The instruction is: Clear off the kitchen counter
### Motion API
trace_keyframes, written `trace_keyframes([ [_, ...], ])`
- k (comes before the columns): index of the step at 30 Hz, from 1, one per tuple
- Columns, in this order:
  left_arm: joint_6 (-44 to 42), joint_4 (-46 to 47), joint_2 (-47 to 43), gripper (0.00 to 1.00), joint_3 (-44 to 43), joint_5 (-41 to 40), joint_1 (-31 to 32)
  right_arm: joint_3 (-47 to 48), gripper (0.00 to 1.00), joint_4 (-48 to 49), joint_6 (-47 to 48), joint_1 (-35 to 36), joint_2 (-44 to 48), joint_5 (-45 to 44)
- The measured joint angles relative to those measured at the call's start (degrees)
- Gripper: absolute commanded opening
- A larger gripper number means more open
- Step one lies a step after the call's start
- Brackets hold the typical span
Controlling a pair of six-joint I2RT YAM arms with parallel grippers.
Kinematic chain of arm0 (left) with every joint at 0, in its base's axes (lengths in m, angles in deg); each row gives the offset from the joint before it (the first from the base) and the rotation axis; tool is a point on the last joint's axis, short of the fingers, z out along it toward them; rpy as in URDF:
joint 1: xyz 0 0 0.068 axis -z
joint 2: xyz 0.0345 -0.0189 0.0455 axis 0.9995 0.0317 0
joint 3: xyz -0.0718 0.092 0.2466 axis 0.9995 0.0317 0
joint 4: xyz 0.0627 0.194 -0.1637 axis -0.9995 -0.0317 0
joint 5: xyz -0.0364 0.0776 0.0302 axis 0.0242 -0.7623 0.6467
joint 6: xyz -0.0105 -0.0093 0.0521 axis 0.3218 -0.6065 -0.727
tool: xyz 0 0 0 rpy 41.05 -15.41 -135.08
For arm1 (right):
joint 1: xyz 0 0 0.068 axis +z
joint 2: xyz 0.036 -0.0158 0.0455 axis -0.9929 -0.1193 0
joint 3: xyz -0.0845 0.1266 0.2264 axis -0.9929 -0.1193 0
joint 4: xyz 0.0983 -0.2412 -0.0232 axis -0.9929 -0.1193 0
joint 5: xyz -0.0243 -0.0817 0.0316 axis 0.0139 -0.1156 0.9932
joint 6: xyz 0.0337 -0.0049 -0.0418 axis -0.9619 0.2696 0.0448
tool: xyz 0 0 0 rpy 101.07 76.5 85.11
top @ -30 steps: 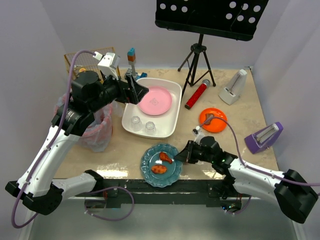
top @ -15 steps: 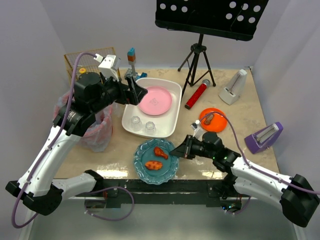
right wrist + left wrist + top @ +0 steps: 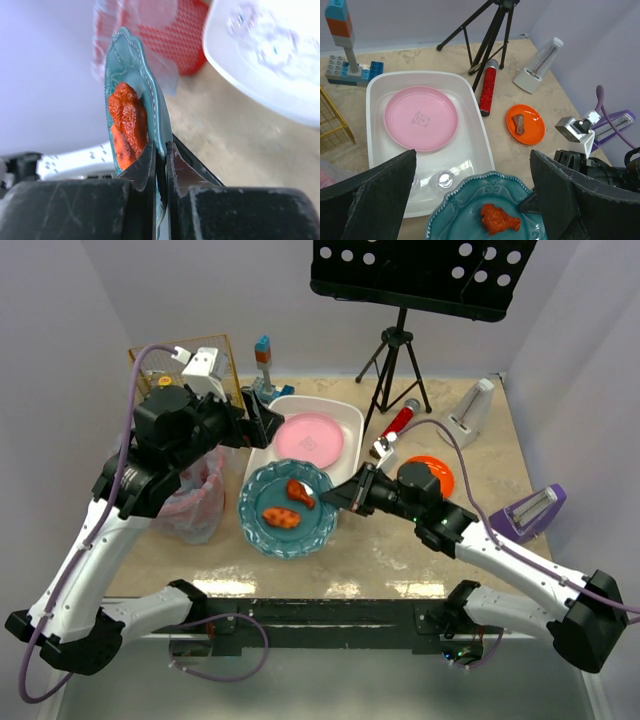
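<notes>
1. We see the right hand (image 3: pixel 334 499) pinched nearly shut on the rim of a teal plate (image 3: pixel 285 542). Its wrist view shows the plate only edge-on, clamped between two fingers (image 3: pixel 145 165).
2. Two reddish pieces of food (image 3: pixel 299 492) lie on the plate just ahead of that hand's fingertips; they look like cooked chicken.
3. From above, the plate covers the near end of a white tub (image 3: pixel 348 445), so we cannot tell whether it touches the tub or hangs over it.
4. The left hand (image 3: pixel 262 420) stands wide with nothing between its fingers (image 3: pixel 375 195), both cut off by the bottom edge of its wrist view.
5. Ahead of the left hand a pink plate (image 3: pixel 420 117) lies in the tub. Nearer that hand, clear glasses (image 3: pixel 443 179) are faint and hard to make out.
6. The counter (image 3: pixel 500 455) spreads below and around both hands; the left arm hides its near-left part.
7. Behind the right hand, its own arm covers part of an orange plate (image 3: pixel 531 132) carrying a small brown piece (image 3: pixel 518 123).
8. Beyond the right hand, a red mesh thing (image 3: pixel 180 30) is blurred behind clear plastic.
</notes>
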Motion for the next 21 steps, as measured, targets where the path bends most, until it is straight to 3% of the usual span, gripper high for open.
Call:
trace_keyframes([
  [21, 1.2, -2.8, -2.1, 0.99, -15.2, -7.1, 0.0, 36.1, 0.00, -6.9, -5.5, 0.0, -26.3, -10.6],
])
